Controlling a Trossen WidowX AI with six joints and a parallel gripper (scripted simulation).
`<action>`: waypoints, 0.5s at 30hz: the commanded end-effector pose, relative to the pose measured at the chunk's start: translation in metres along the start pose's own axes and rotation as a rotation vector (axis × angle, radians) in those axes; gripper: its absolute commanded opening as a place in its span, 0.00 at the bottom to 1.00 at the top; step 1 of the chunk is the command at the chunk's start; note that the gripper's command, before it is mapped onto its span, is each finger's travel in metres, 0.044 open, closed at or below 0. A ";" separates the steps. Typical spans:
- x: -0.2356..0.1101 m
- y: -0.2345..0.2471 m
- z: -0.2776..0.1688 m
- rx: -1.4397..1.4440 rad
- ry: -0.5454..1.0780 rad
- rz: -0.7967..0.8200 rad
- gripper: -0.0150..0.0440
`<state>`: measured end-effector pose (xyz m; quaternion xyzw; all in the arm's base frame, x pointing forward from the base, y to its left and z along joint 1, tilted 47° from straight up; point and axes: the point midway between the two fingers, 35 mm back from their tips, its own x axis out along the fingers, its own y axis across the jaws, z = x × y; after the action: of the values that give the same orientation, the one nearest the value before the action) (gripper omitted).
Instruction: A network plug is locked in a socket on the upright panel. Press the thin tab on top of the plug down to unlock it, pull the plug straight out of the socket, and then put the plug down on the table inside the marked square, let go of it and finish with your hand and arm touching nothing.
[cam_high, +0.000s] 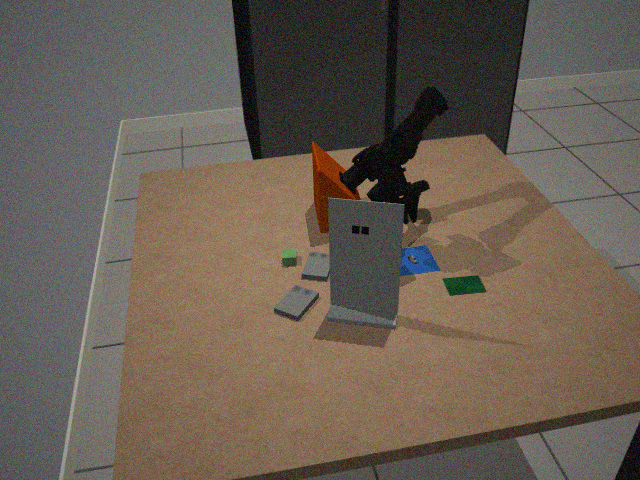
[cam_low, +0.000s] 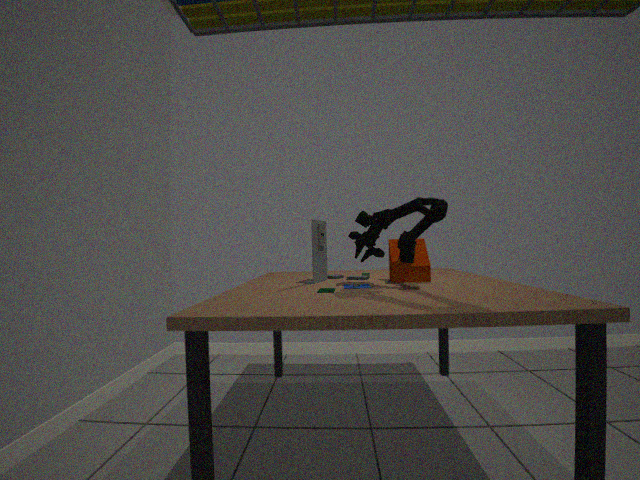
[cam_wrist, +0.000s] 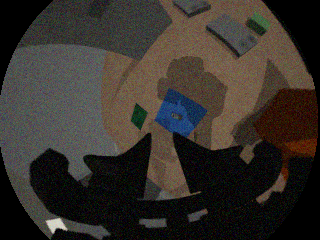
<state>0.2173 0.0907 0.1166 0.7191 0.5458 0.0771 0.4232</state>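
The plug (cam_high: 412, 258) (cam_wrist: 176, 116) is a small greyish piece lying near the middle of the blue marked square (cam_high: 426, 264) (cam_low: 356, 286) (cam_wrist: 192, 111) on the table. My gripper (cam_high: 409, 220) (cam_low: 359, 258) (cam_wrist: 162, 135) is partly open, with nothing between its fingertips. It is in the air above the table, clear of the plug and the panel. The upright grey panel (cam_high: 366, 268) (cam_low: 318, 258) stands beside the square, and it hides part of the square in the top view. The socket side faces away from the top camera and is too small to read in the exterior view.
An orange block (cam_high: 321, 198) (cam_low: 409, 268) (cam_wrist: 290, 115) stands near the arm. Two flat grey boxes (cam_high: 316, 267) (cam_wrist: 231, 34) and a light green cube (cam_high: 289, 257) (cam_wrist: 258, 23) lie beyond the panel's side. A dark green patch (cam_high: 464, 285) (cam_low: 326, 290) (cam_wrist: 139, 116) lies near the blue square.
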 end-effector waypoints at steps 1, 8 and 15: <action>-0.004 0.003 0.003 -0.001 -0.009 -0.006 0.52; -0.015 0.010 0.006 -0.003 -0.022 -0.020 0.52; -0.028 0.018 0.008 -0.004 -0.027 -0.028 0.52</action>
<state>0.2225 0.0673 0.1282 0.7129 0.5493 0.0612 0.4317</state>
